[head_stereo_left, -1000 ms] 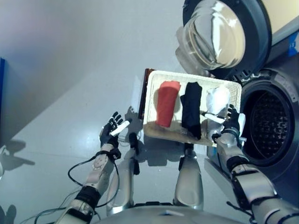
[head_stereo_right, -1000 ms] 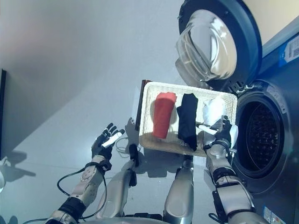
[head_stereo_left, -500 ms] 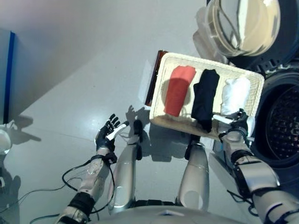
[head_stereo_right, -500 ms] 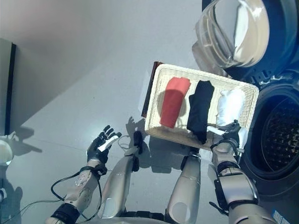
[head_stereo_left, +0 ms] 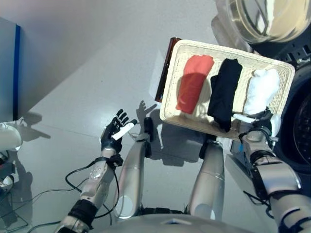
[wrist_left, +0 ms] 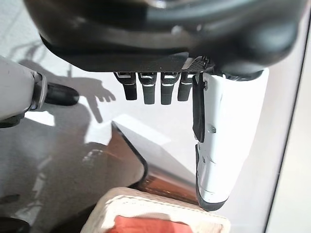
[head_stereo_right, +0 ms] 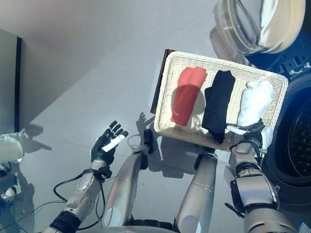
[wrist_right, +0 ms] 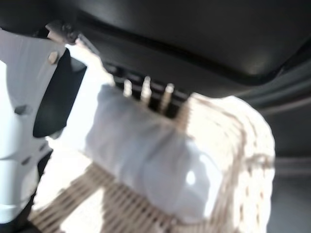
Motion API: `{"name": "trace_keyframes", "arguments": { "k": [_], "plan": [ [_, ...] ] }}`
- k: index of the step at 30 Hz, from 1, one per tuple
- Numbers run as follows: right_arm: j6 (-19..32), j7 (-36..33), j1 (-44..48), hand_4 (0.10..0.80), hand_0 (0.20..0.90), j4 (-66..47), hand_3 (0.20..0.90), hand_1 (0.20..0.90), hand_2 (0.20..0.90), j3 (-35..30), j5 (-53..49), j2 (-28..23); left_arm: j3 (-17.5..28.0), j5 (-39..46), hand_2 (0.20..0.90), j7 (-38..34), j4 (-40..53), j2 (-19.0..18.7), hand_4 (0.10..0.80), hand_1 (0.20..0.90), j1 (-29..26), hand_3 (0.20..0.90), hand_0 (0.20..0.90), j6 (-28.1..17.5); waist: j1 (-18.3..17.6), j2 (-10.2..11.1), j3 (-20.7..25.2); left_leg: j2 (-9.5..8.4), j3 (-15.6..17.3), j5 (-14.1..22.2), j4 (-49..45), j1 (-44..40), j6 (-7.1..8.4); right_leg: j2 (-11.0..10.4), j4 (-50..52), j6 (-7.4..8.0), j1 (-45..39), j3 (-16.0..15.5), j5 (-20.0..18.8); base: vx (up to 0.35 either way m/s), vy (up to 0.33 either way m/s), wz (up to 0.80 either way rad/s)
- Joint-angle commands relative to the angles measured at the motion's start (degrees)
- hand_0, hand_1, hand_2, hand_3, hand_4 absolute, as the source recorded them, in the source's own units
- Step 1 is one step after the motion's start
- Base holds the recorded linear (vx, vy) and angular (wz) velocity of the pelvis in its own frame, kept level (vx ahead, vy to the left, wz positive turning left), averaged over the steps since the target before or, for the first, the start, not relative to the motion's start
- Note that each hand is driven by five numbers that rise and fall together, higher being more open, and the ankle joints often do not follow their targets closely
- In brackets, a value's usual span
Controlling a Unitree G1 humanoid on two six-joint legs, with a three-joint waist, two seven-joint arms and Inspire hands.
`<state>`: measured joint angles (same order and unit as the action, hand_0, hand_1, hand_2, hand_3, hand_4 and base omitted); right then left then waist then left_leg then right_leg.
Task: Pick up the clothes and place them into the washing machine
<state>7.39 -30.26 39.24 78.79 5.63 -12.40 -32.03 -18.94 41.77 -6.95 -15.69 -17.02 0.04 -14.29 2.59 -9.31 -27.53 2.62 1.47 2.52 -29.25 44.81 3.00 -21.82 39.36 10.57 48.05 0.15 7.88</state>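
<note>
Wicker basket [head_stereo_left: 171,82] holds three folded clothes side by side: one red [head_stereo_left: 194,83], one black [head_stereo_left: 225,93], one white [head_stereo_left: 261,91]. Your right hand [head_stereo_right: 250,138] sits at the basket's near rim by the white piece; whether its fingers grip is unclear. Your left hand [head_stereo_left: 114,135] hangs empty, fingers spread. The washing machine's open door and part of its drum opening show.

Three folded cloths lie side by side in the basket [head_stereo_left: 171,92]: one cloth [head_stereo_left: 194,83] by its left edge, another [head_stereo_left: 224,93] in the middle, the third [head_stereo_left: 261,90] by its right edge. The washing machine's drum [head_stereo_left: 302,127] seems just right of the basket.
</note>
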Motion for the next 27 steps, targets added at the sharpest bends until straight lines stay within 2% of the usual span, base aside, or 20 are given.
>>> {"name": "trace_keyframes", "arguments": {
  "k": [1,3,10,18,20,21,22,27],
  "plan": [
    [-1.06,1.91,-0.97,0.345,0.263,1.58,0.263,0.263,0.263,1.44,1.73,-4.35,-0.26,0.87,0.900,1.21,5.02,-3.14,0.800,0.900,4.72,0.900,0.900,-3.67,0.43,-2.42,3.04,3.64,-4.84,8.09,-8.41,0.96,4.42,-3.34,-0.16,0.82,1.04,4.22,-3.04,0.072,-0.005,0.19],
    [-1.97,2.07,-0.13,0.300,0.200,2.52,0.200,0.200,0.200,2.40,3.30,-4.40,-0.62,0.67,0.900,1.58,5.83,-3.51,0.800,0.900,5.25,0.900,0.900,-3.49,0.88,-2.68,3.11,3.27,-4.78,8.00,-8.90,2.06,4.22,-3.35,0.38,0.65,2.19,4.49,-2.98,-0.024,0.018,0.11],
    [-6.16,0.60,1.05,0.300,0.200,6.30,0.200,0.200,0.200,5.65,12.06,-4.45,-0.82,-0.11,0.900,1.30,6.28,-3.96,0.800,0.900,5.72,0.900,0.900,-3.78,2.71,-3.30,3.70,1.90,-4.98,7.85,-10.00,4.85,3.62,-3.97,1.09,0.42,4.29,4.98,-3.12,-0.004,0.011,0.05],
    [-8.10,0.81,1.61,0.300,0.200,7.34,0.200,0.200,0.200,5.57,14.33,-4.49,-0.32,-0.33,0.900,0.91,5.68,-3.42,0.800,0.900,5.10,0.900,0.900,-3.50,2.68,-2.46,4.02,1.96,-4.95,7.78,-9.15,4.05,3.57,-4.01,0.14,0.51,3.54,4.72,-3.46,0.011,0.007,0.06],
    [-7.50,0.51,1.39,0.300,0.200,6.66,0.200,0.200,0.200,3.58,11.55,-4.62,0.20,-0.22,0.900,0.58,5.31,-3.45,0.800,0.900,4.65,0.900,0.900,-3.63,2.46,-2.00,4.42,2.26,-4.85,7.86,-8.66,3.03,3.63,-3.93,-0.51,0.62,2.62,4.55,-3.52,-0.003,0.006,-0.02],
    [-6.69,-0.20,1.08,0.300,0.200,5.62,0.200,0.200,0.200,2.13,9.50,-4.93,0.54,-0.19,0.900,0.25,5.11,-3.41,0.800,0.900,4.32,0.900,0.900,-3.77,2.08,-1.55,4.32,2.15,-4.66,5.66,-7.61,3.10,3.42,-3.92,-2.09,0.24,2.35,4.40,-5.74,-0.057,0.011,-0.02],
    [-5.90,-0.67,0.62,0.300,0.200,4.52,0.200,0.200,0.200,1.10,7.77,-5.05,0.96,0.00,0.900,-0.02,4.63,-3.26,0.800,0.900,4.22,0.900,0.900,-3.81,1.77,-1.16,4.33,2.35,-4.67,5.82,-7.63,2.61,3.45,-3.80,-2.23,0.20,1.91,4.38,-5.68,-0.056,0.008,-0.02],
    [3.99,-2.32,-3.95,0.300,0.200,-6.09,0.200,0.200,0.200,-9.99,-12.18,-1.72,3.11,-0.23,0.900,-2.36,0.90,-1.68,0.800,0.900,2.67,0.900,0.900,-4.22,-0.93,1.02,4.06,3.96,-4.55,7.13,-7.76,-0.93,3.83,-2.69,-2.47,0.24,-1.02,4.01,-4.78,0.057,-0.026,-0.09]
  ]
}}
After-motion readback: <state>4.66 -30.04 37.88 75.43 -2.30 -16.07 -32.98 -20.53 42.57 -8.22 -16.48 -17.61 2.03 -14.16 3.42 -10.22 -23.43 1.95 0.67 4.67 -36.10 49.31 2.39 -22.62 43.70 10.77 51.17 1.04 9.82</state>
